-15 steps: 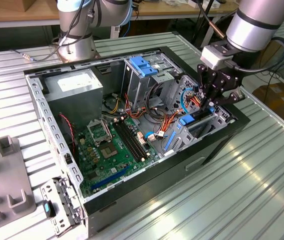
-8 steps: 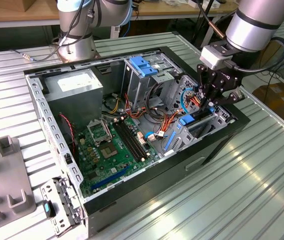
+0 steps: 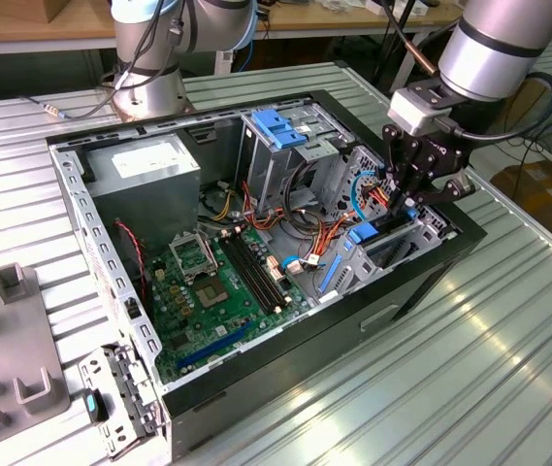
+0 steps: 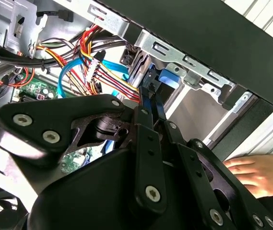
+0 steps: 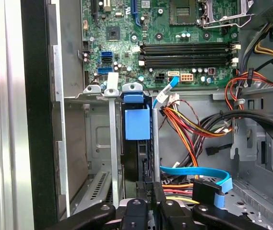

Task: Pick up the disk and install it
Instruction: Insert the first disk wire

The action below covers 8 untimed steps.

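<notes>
On the exterior view's left there's a light grey plastic fixture block [image 3: 9, 359] sitting on the ribbed metal table [image 3: 508, 369], with a small perforated metal bracket [image 3: 115, 403] just beside the case corner. Next comes the open black desktop computer case [image 3: 256, 398] lying on its side. Inside at the back sits the big grey power-supply box with a white sticker [image 3: 149, 170], and in front of it the green motherboard [image 3: 222, 291] with its black memory slots. Further along is a bare metal drive cage with a blue plastic latch on top [image 3: 277, 126], then a tangle of red, orange and yellow wires [image 3: 329, 233].

Toward the exterior view's right, the black metal gripper [image 3: 413, 194] hangs over the small drive bay at the case's edge. The disk, a dark flat hard drive with blue plastic side rails [image 5: 137, 143], stands on edge down in that bay slot between two grey metal dividers, in the first wrist view. The black fingers [image 5: 155, 194] are clamped on its near edge there, and in the second wrist view the fingertips [image 4: 150, 103] pinch together beside the blue rail end. A light blue flat data cable [image 5: 198, 175] loops just beside the bay. A person's hand [image 4: 254, 173] rests on the table outside the case.
</notes>
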{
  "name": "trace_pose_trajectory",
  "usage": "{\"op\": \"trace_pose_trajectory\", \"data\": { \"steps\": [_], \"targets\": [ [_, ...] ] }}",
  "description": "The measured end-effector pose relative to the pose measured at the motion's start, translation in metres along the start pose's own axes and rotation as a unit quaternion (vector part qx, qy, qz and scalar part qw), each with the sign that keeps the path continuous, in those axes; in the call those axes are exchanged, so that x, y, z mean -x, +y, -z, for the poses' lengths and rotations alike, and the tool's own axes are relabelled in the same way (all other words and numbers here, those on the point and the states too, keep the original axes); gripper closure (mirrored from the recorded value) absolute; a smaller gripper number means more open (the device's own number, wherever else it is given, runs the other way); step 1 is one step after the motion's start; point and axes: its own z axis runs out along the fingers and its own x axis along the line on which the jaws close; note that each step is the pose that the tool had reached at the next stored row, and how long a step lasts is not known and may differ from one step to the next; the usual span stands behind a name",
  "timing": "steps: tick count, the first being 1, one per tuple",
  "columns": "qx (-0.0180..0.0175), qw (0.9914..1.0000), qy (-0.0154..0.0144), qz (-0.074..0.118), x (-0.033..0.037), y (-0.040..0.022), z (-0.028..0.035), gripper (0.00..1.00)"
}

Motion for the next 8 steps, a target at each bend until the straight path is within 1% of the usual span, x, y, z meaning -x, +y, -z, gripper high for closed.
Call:
{"op": "trace_pose_trajectory", "data": {
  "steps": [5, 8],
  "targets": [
    [0.0, 1.0, -0.0009, 0.0, 0.0, -0.0005, -0.0008, 0.83],
    [0.0001, 1.0, -0.0031, 0.0, -0.0002, -0.0004, -0.0021, 0.83]
  ]
}}
